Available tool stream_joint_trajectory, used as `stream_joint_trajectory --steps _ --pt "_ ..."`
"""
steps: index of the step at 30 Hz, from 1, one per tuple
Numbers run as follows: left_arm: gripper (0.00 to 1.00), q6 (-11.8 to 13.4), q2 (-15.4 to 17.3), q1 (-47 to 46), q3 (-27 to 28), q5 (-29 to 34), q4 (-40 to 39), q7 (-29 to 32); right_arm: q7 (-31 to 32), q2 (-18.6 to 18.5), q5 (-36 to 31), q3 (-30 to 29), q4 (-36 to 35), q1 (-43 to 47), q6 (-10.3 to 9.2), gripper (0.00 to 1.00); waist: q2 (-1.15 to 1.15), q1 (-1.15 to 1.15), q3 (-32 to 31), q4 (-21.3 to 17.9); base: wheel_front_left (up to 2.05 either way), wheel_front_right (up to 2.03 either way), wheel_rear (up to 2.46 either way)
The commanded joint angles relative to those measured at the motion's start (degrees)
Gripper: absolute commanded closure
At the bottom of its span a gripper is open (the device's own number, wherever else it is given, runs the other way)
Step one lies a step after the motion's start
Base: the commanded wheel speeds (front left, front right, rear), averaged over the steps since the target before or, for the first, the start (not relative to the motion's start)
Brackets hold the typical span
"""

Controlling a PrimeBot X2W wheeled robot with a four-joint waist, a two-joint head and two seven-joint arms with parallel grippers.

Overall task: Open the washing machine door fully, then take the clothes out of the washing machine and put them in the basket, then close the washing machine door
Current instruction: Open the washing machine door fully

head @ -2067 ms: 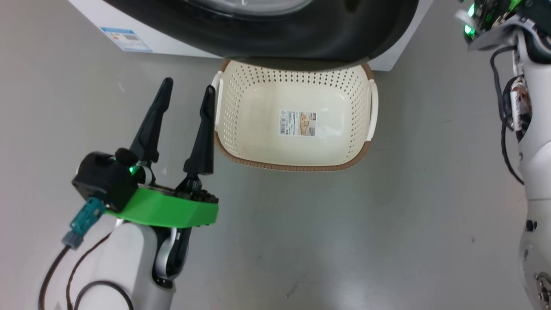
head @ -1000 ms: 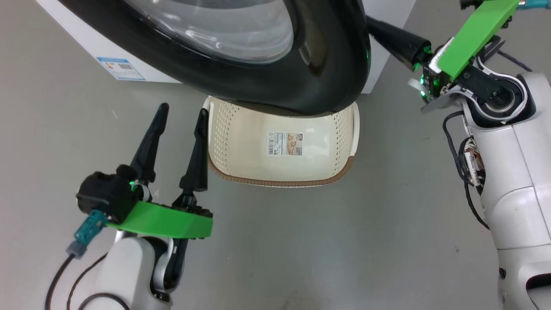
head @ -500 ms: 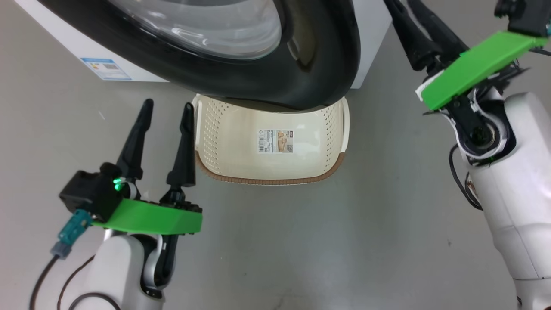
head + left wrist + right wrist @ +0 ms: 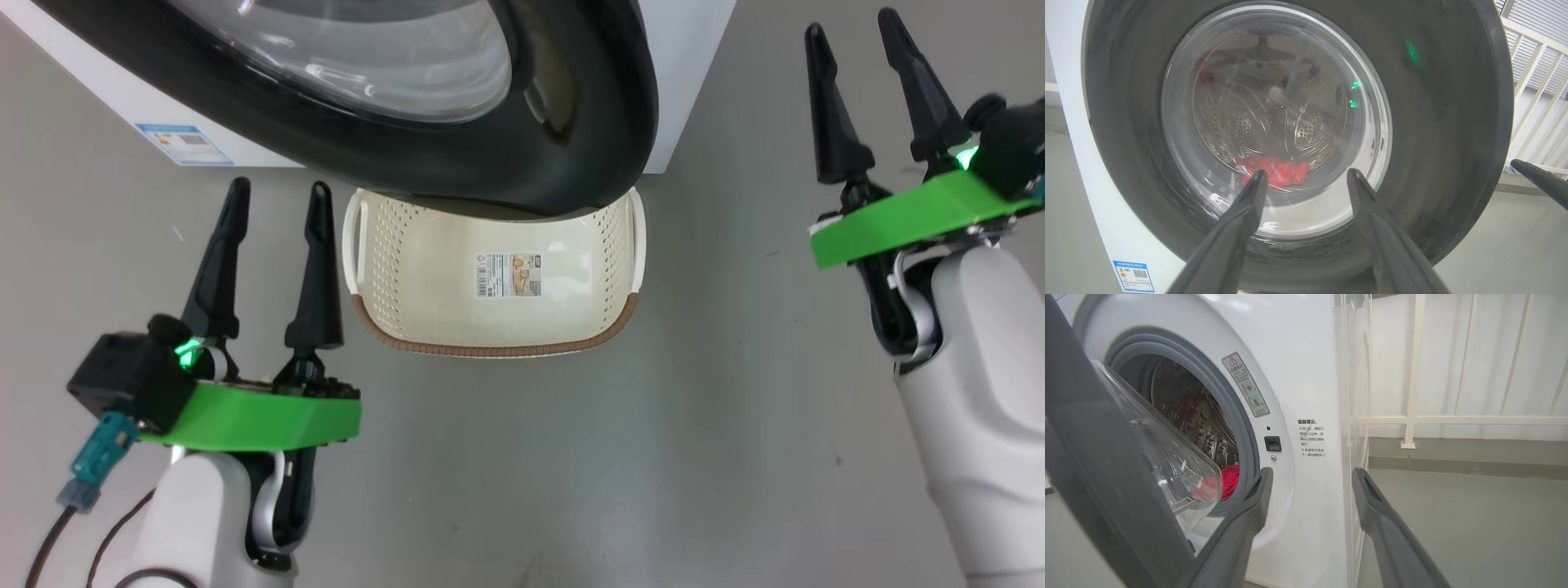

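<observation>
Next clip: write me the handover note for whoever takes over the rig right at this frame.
Left gripper: open, empty, near the basket's left side.
Right gripper: open, empty, off to the right of the washing machine door, not touching it.
Door: ajar, not fully open; in the head view it overhangs the basket's far end.
Clothes: red, at the bottom of the drum of the washing machine.
Basket: on the floor in front of the machine, no clothes in it.
Done: door unlatched.
Left: open it fully, move the clothes, close the door.
</observation>
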Motion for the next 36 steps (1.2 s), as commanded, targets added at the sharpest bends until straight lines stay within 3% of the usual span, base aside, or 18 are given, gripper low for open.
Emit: stream_joint_trajectory --steps 1,7,13,23,36 --pt "0.0 0.42 1.22 0.89 2.03 -0.1 -2.08 -0.44 -0.5 1.66 -2.61 -0.36 -2.42 1.87 0.28 0.0 0.0 0.0 -0.11 -0.08 0.0 0.0 0.0" --pt "0.0 1.04 1.22 1.71 1.62 0.68 -3.14 -0.44 -0.78 4.79 -12.19 -5.5 -10.02 7.51 0.28 0.0 0.0 0.0 -0.17 0.08 0.0 0.0 0.0" --pt "0.0 0.78 1.22 2.31 1.2 2.47 -3.31 -0.44 -0.8 5.56 -15.3 -6.87 -15.95 12.71 0.28 0.0 0.0 0.0 -0.25 0.38 0.0 0.0 0.0" --pt "0.0 1.01 1.22 3.22 1.53 2.97 -4.57 -0.44 -0.8 5.64 -12.59 -6.78 -21.17 19.75 0.28 0.0 0.0 0.0 -0.02 0.07 0.0 0.0 0.0" --pt "0.0 1.05 1.22 3.33 1.77 3.16 -4.68 -0.44 -0.81 5.65 -10.76 -6.96 -22.17 20.74 0.28 0.0 0.0 0.0 0.25 -0.09 0.0 0.0 0.0"
